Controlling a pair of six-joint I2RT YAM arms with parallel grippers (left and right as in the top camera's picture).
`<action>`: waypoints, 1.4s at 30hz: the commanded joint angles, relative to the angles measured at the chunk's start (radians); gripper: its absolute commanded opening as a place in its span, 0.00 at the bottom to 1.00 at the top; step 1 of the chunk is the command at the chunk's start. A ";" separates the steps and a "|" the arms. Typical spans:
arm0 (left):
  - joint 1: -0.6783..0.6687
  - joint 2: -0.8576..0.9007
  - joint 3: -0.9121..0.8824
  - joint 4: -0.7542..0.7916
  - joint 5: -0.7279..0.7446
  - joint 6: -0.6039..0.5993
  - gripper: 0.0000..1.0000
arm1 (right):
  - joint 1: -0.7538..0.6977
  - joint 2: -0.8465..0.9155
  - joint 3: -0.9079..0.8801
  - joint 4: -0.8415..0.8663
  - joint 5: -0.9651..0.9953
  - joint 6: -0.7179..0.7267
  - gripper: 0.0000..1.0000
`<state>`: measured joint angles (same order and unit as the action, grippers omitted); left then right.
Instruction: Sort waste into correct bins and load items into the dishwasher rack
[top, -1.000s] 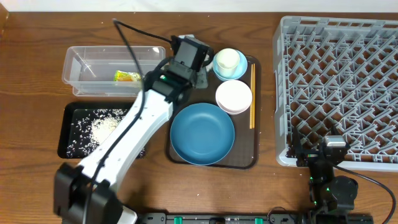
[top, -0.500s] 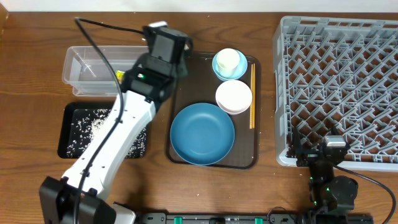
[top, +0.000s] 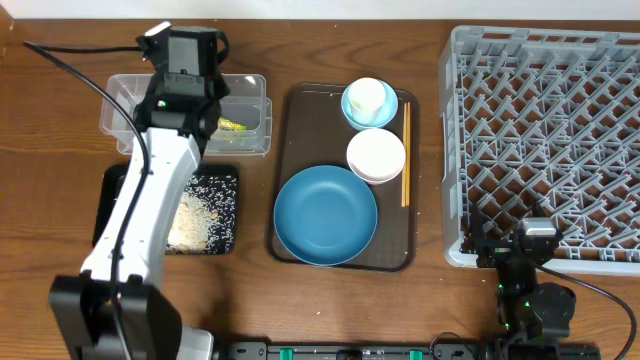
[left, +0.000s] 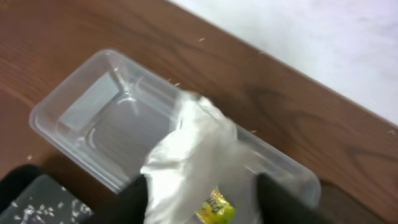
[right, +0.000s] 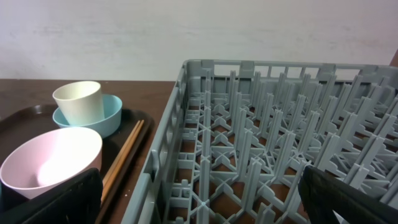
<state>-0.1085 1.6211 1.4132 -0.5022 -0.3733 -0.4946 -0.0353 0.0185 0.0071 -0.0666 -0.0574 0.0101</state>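
At three o'clock sits the dishwasher rack (top: 545, 140), the right gripper (right: 199, 202) beside it, jaws spread. At ten o'clock, over the clear tub (left: 93, 118), the left gripper (left: 205, 202) flanks the napkin (left: 193, 155); whether its jaws pinch it I cannot tell. If the paper clings, it may lift out.

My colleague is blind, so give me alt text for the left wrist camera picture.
A crumpled white napkin sits between the left gripper's two dark fingers, over a clear plastic tub on a brown wooden table. A small yellow wrapper shows at the napkin's lower edge; a black tray speckled with rice peeks in bottom left.
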 joint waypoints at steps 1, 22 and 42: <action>0.014 0.038 -0.003 -0.010 -0.012 -0.005 0.66 | -0.010 0.000 -0.002 -0.004 -0.007 -0.011 0.99; 0.039 -0.320 -0.003 -0.253 0.157 -0.009 0.66 | -0.010 0.000 -0.002 -0.004 -0.007 -0.011 0.99; 0.350 -0.372 -0.003 -0.507 0.084 -0.177 0.87 | -0.010 -0.001 -0.002 0.004 0.000 -0.013 0.99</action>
<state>0.2356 1.2392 1.4132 -1.0050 -0.2695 -0.6582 -0.0353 0.0185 0.0071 -0.0658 -0.0570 0.0101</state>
